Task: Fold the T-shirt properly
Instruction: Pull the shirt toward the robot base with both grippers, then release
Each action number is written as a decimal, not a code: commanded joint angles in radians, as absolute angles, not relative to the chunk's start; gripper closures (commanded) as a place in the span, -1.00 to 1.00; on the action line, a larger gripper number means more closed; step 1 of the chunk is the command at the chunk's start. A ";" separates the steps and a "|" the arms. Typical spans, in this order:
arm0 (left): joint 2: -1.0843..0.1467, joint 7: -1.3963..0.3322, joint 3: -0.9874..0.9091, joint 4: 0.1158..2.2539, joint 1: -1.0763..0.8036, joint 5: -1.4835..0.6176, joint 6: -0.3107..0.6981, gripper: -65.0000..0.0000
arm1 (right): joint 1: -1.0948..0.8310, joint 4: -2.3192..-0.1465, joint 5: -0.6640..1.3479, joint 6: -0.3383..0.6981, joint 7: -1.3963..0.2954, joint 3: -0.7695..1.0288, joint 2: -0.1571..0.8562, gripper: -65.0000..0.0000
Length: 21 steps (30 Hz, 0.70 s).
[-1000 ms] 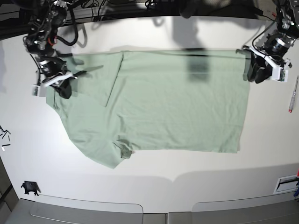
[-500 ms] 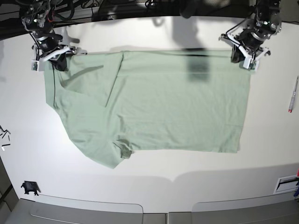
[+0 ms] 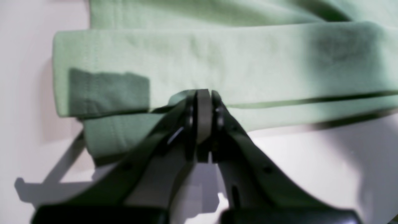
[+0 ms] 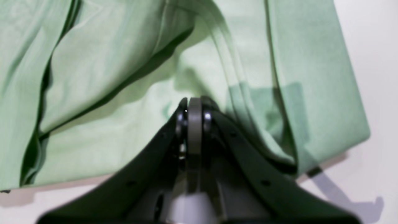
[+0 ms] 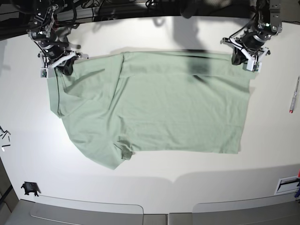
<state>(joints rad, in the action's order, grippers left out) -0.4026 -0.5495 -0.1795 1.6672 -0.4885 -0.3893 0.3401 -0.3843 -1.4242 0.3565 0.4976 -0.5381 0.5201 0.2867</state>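
Observation:
The pale mint-green T-shirt point(image 5: 154, 108) lies spread on the white table point(image 5: 150, 33), collar end to the left and hem to the right in the base view. My left gripper point(image 5: 244, 57) is at the shirt's far right corner. In the left wrist view it point(image 3: 203, 93) is shut on a doubled band of hem cloth point(image 3: 217, 62). My right gripper point(image 5: 63, 65) is at the far left corner by the shoulder. The right wrist view shows it point(image 4: 191, 102) shut on wrinkled, bunched cloth point(image 4: 108, 77). Both held corners are slightly raised.
A pen point(image 5: 294, 96) lies near the table's right edge. A small black object point(image 5: 29, 188) sits at the front left, and small black bits point(image 5: 3, 136) lie at the left edge. A white label plate point(image 5: 287, 184) is at the front right.
Both arms moved to the shirt's far corners. The left gripper closed on the hem. The right gripper then shifted slightly nearer, and the far edge now wrinkles and lifts.

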 commanded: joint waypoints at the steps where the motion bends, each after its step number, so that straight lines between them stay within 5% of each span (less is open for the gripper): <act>1: -0.415 -0.614 -0.183 1.668 -0.521 -0.368 0.328 1.00 | -0.416 -1.421 0.323 0.506 -0.620 0.518 0.300 1.00; 21: -0.416 -0.619 -0.184 1.668 -0.784 -0.480 0.374 1.00 | -0.698 -1.581 0.325 0.518 -0.640 0.635 0.316 1.00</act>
